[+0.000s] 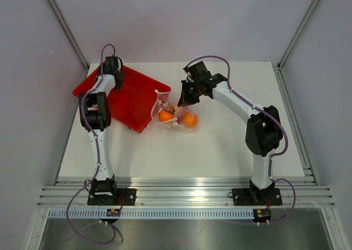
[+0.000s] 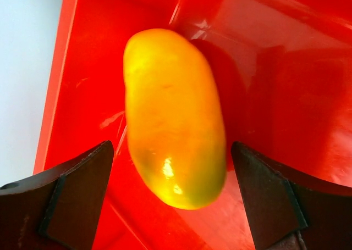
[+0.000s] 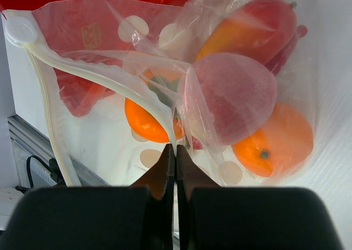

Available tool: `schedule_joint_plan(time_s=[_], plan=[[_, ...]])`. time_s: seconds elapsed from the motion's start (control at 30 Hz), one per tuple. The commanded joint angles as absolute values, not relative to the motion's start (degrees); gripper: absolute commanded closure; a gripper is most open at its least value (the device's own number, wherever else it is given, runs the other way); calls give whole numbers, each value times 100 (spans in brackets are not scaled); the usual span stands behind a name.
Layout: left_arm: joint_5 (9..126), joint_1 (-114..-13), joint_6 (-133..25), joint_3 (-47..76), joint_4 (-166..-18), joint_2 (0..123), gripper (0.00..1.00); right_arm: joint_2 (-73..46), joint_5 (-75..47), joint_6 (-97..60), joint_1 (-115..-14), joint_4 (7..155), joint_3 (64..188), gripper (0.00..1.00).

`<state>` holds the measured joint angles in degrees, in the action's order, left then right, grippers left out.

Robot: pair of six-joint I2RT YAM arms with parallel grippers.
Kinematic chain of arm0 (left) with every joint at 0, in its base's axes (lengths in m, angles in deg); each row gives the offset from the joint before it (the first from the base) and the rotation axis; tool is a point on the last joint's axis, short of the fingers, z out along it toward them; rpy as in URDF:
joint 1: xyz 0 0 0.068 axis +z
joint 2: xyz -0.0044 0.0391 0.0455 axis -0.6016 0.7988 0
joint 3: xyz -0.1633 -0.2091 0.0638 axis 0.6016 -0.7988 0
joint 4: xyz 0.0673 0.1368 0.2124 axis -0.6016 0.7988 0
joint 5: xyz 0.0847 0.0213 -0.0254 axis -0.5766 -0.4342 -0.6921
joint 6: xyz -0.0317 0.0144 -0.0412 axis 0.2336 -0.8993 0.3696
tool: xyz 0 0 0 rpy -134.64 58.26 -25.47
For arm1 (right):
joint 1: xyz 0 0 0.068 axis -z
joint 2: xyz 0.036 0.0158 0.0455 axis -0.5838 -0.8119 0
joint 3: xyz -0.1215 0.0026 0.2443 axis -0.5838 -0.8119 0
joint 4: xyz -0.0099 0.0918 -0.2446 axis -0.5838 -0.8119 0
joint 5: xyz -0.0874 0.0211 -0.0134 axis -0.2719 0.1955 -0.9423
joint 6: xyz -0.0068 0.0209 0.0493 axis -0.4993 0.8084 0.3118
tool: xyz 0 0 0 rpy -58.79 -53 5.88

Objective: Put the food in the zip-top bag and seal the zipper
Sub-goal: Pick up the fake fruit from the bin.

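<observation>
From my console the white desk (image 1: pixel 231 145) fills the top view, and the red tray (image 1: pixel 135 99) sits askew in its far-left corner. The zip-top bag (image 1: pixel 165 104) lies just beside the tray's right edge, about midway between the left and right edges of the desk and a little toward the far edge. My left gripper (image 1: pixel 113 66) hangs over the far end of the tray with its jaws spread wide and gripping nothing. On its wrist camera the left gripper (image 2: pixel 171 148) straddles the near end of the yellow-orange oval piece (image 2: pixel 173 118), which lies on the tray floor (image 2: pixel 110 52) with a gap to each finger. My right gripper (image 1: pixel 186 99) is at the bag's far-right side. On its own camera the right gripper (image 3: pixel 175 151) has its jaws pressed together on a fold of the bag film (image 3: pixel 99 35). More than four pieces sit inside the bag, among them a red-orange oval piece (image 3: pixel 253 27) farthest from the tips, a pale pink ball (image 3: pixel 236 96) just past them, one orange ball (image 3: pixel 275 140) to the right, and another orange ball (image 3: pixel 143 123) to the left. The zipper (image 3: pixel 82 68) is unsealed. One strip curves from its end tab down to the pinched fold, and the other runs down the left side.
</observation>
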<state>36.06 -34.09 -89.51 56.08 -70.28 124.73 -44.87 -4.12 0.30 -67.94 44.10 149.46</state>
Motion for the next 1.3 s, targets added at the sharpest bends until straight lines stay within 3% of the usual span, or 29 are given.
schedule_joint_plan(time_s=[0.0,0.17,0.3,0.53,0.77,0.97,1.1,1.27], plan=[[3652,-3303,-8837,5834,-7161,12637,9,-4356,-347,-10,-6744,4484,14943,100],[3818,-3294,-8732,5781,-7082,12637,16,-4409,-303,25,-6744,4484,14960,100],[3959,-3320,-8574,5720,-6916,12515,30,-4427,-312,25,-6744,4484,14978,100],[3776,-3592,-8758,5308,-6818,12014,45,-4471,-233,52,-6753,4528,14960,100],[3713,-3891,-8163,4639,-6644,11109,54,-4462,-207,60,-6744,4642,14899,100],[4644,-3953,-7055,3691,-6195,9932,69,-4463,-66,87,-6736,4668,14864,100],[4996,-3953,-6807,2953,-5871,9176,70,-4339,-110,69,-6727,4721,14767,100],[5453,-3988,-6239,2889,-4948,8368,69,-4304,-31,130,-6736,4783,14723,100]])
